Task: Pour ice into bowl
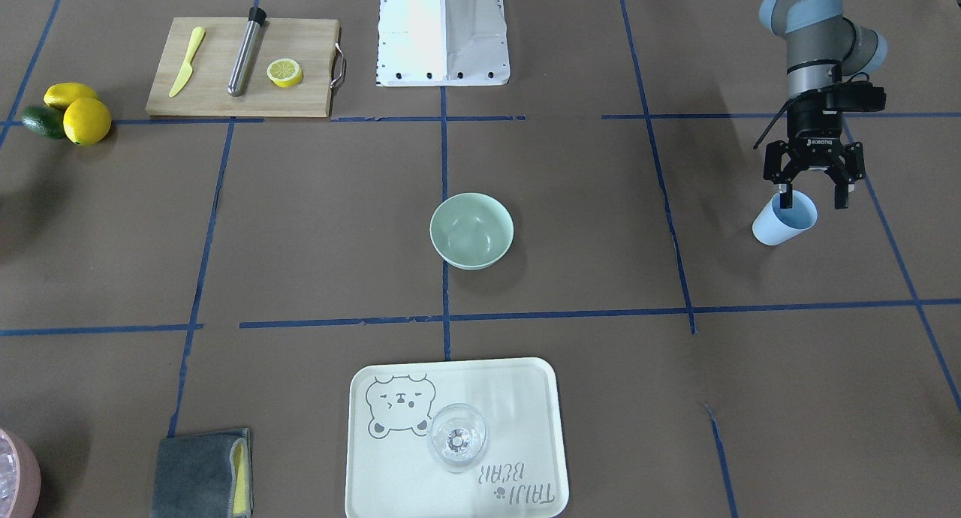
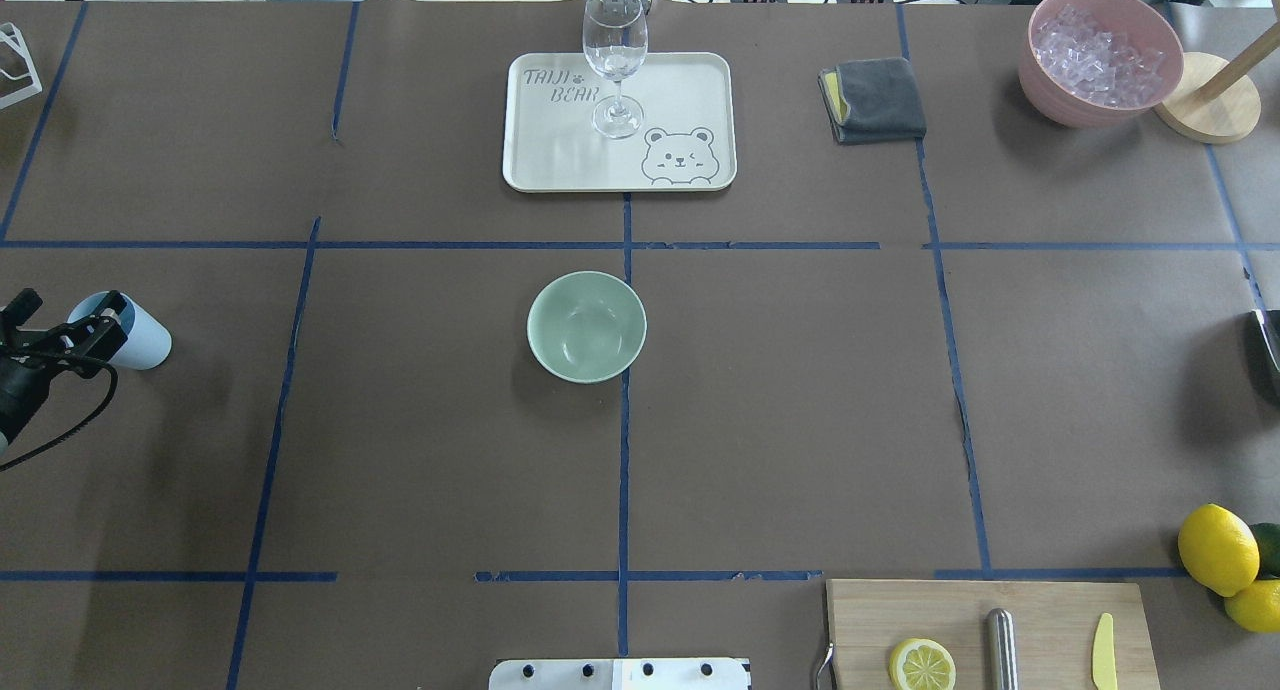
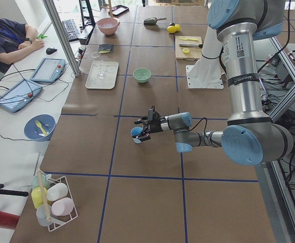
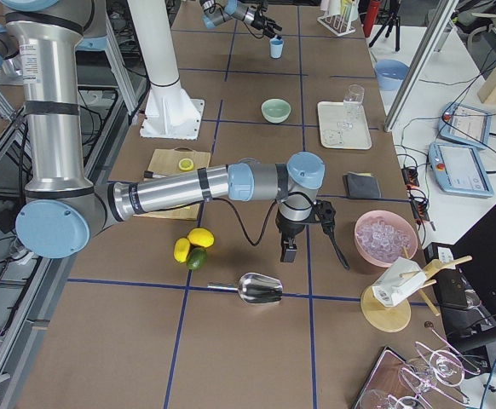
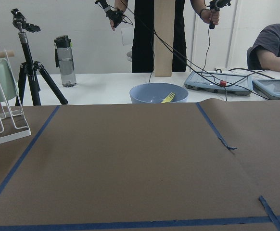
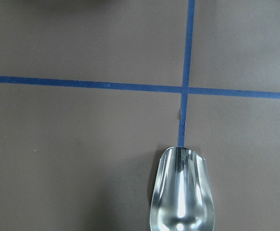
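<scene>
At the tabletop's left edge the left gripper (image 1: 812,201) stands wide open over the blue cup (image 1: 781,224), seemingly gripping nothing; ice is visible in the pink bowl. The bowl (image 2: 587,327) sits empty at the centre, so closing on the cup likely comes next.

Robotics lab. Two big industrial arms, left arm (image 3: 244,91) and right arm (image 4: 163,194), work at long worktop (image 2: 800,420); white machine pedestal (image 1: 443,37) stands at its edge. Worktop is covered with brown paper, divided in squares by blue tape (image 2: 625,470). Aluminium frame posts (image 3: 61,30) beside it. White side desk (image 3: 10,147) carries tablets (image 3: 48,69) and cables; seated person (image 3: 5,38) there. Tripod (image 5: 29,72) by wall; standing person (image 5: 145,33) holds wired devices.
</scene>
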